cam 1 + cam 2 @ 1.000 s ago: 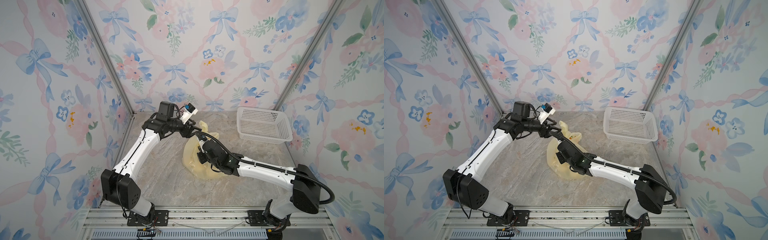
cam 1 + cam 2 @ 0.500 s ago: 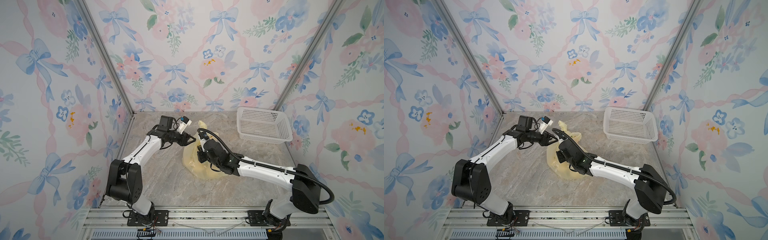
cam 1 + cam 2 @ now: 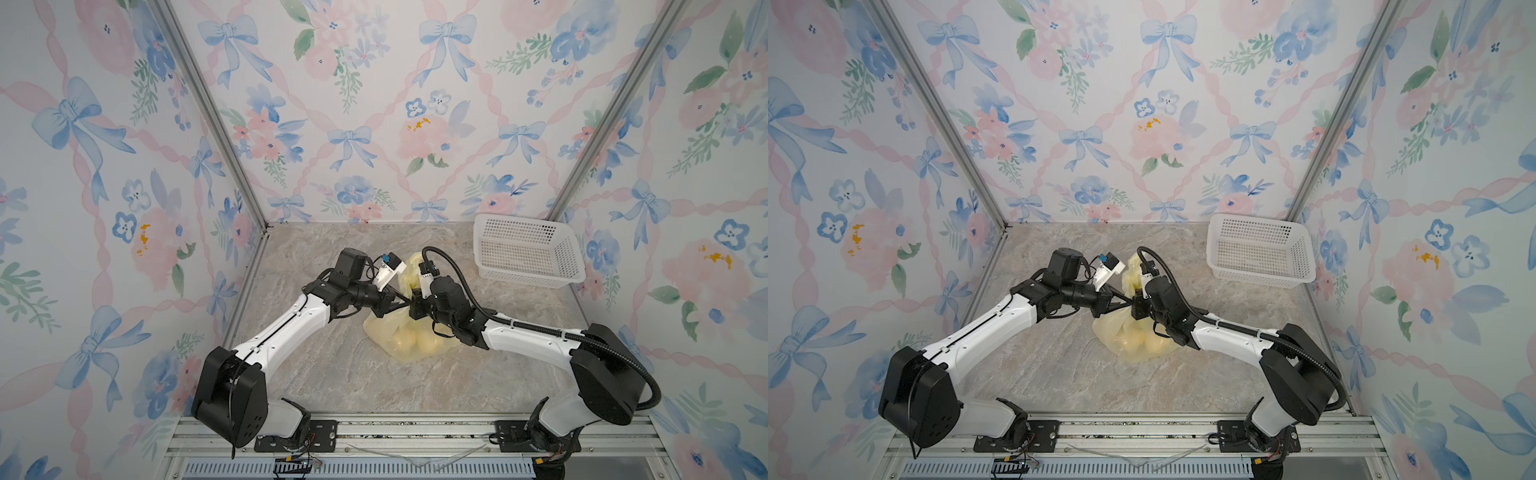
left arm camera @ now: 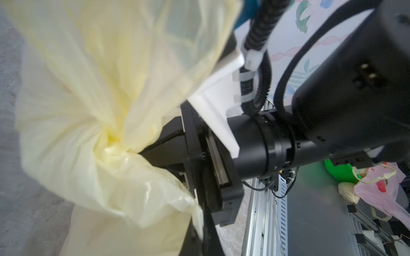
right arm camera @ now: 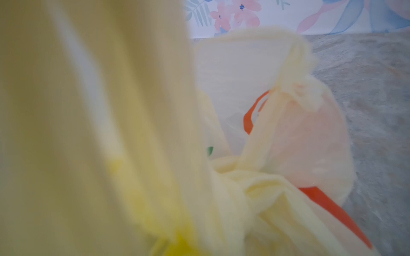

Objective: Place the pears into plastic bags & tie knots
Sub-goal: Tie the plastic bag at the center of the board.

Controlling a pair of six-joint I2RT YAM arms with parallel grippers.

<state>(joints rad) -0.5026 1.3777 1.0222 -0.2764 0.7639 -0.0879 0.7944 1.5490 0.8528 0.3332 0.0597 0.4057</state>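
Note:
The pale-yellow plastic bag (image 3: 409,332) lies mid-table, and pale pears (image 3: 405,341) show through its lower part in both top views. Above them the bag's neck (image 4: 111,141) is bunched together. My right gripper (image 4: 142,153) is shut on that bunch. My left gripper (image 3: 402,300) has come from the opposite side and is shut on the bag plastic right beside it; its dark finger (image 4: 208,232) shows with plastic draped over it. In the right wrist view the bag (image 5: 99,133) fills the picture and hides the jaws, and orange print (image 5: 249,119) shows. I cannot tell whether the bunch is a knot.
A white perforated basket (image 3: 525,249) stands at the back right by the wall. Flowered walls close in the left, back and right sides. The metal rail (image 3: 374,432) carrying both arm bases runs along the front edge.
My left arm has dropped down and swung toward the bag, and its gripper has gone from open to shut on the plastic. The right arm has kept its hold but has moved down and sideways a little.

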